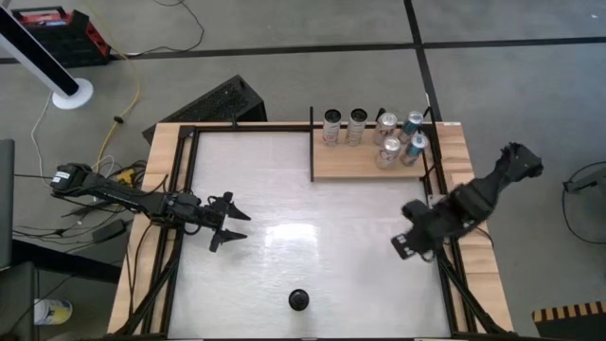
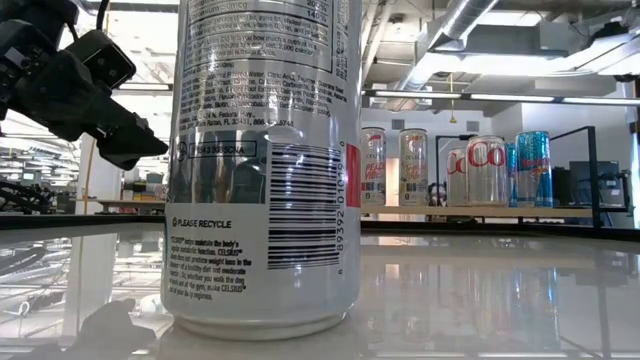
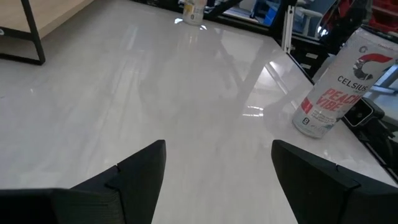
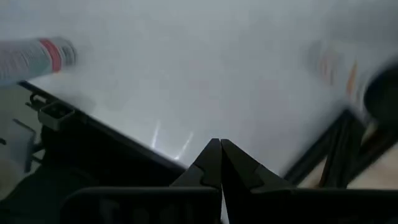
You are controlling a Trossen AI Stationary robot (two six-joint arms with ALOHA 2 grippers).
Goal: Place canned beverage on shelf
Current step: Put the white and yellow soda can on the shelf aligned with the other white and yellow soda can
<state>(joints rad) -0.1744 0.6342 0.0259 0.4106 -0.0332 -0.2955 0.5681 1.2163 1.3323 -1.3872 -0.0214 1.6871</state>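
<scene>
The can is showing a white body with red lettering and a red band near its base; its back is carrying black print and a black barcode. The shelf is showing light wood edged in black. The tabletop is appearing glossy white. Both grippers are showing black.

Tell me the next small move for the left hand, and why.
Probably swing the left hand toward the can near the table's front edge. Its fingers are open and empty, the can stands alone, and six cans already sit on the shelf. The right hand is moving, nearly shut.
</scene>
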